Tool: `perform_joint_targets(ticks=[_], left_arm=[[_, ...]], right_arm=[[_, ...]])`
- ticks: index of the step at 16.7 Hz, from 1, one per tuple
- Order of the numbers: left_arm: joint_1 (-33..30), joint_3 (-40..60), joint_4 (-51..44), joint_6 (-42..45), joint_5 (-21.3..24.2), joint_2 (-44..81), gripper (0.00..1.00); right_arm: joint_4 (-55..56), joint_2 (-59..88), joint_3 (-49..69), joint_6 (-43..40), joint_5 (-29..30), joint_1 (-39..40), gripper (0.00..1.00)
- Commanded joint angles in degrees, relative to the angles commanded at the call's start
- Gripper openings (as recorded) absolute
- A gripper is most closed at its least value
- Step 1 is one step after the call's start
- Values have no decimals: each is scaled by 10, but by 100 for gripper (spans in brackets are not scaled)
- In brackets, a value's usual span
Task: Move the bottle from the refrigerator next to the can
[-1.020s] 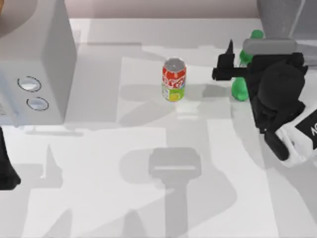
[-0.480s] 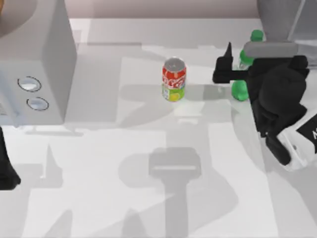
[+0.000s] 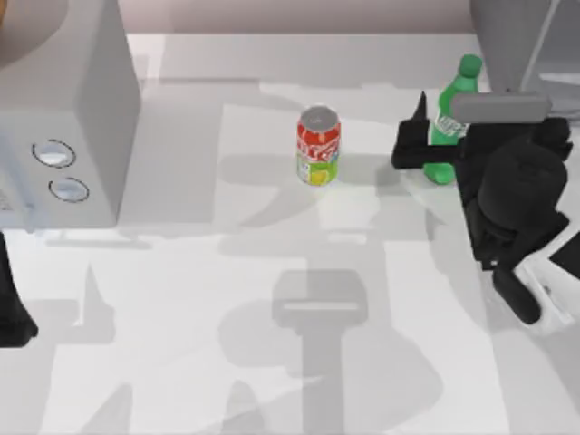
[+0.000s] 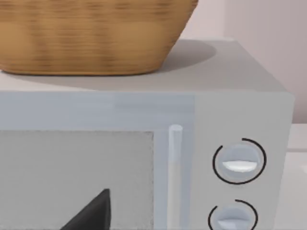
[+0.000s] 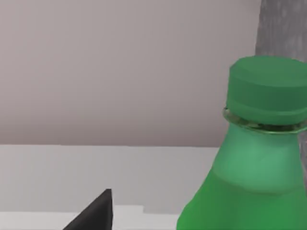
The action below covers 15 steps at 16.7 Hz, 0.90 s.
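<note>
Top view: the bottle (image 3: 446,127) stands upright on the table (image 3: 272,362) at the right, in front of the refrigerator (image 3: 517,36) at the far right corner. The right gripper (image 3: 435,136) is at the bottle's body, one dark finger (image 3: 415,122) on the bottle's left and the rest of the black arm (image 3: 512,208) stretching toward the right edge. Whether the fingers press on the bottle or merely sit beside it, I cannot tell. The can (image 3: 318,146) stands upright near the table's middle, left of the bottle and apart from it.

Right wrist view: the bottle's green cap (image 5: 267,91) and neck sit close to the camera, with a dark fingertip (image 5: 96,213) to one side.

The left arm (image 3: 14,308) is parked at the table's left edge beside a grey box with two round knobs (image 3: 63,118); the left wrist view shows a wicker basket (image 4: 91,33) on top of that box.
</note>
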Motion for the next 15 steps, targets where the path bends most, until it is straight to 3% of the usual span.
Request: perform_joint_targets(ticks=[7,15], left_arm=[[0,0,0,0,0,0,100],[0,0,0,0,0,0,100]], right_arm=[[-64,-123,-33,-2,-25,-18,100],[-317,-527,-178,-3,-112,-95,100]])
